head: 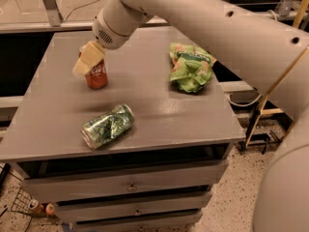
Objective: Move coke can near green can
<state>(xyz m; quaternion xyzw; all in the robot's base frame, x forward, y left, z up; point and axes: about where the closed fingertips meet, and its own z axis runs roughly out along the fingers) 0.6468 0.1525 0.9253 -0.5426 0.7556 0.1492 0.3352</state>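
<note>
The red coke can (97, 75) stands upright at the back left of the grey table (145, 108). My gripper (87, 62) hangs over the can's top and its left side, its cream fingers (90, 57) covering the upper part of the can. The green can (106, 126), dented and mottled green and white, lies on its side near the table's front left, a short way in front of the coke can.
A bright green snack bag (190, 67) lies at the back right of the table. My large white arm (217, 28) crosses the upper right of the view. Drawers (130, 187) sit below the tabletop. The floor shows at the right.
</note>
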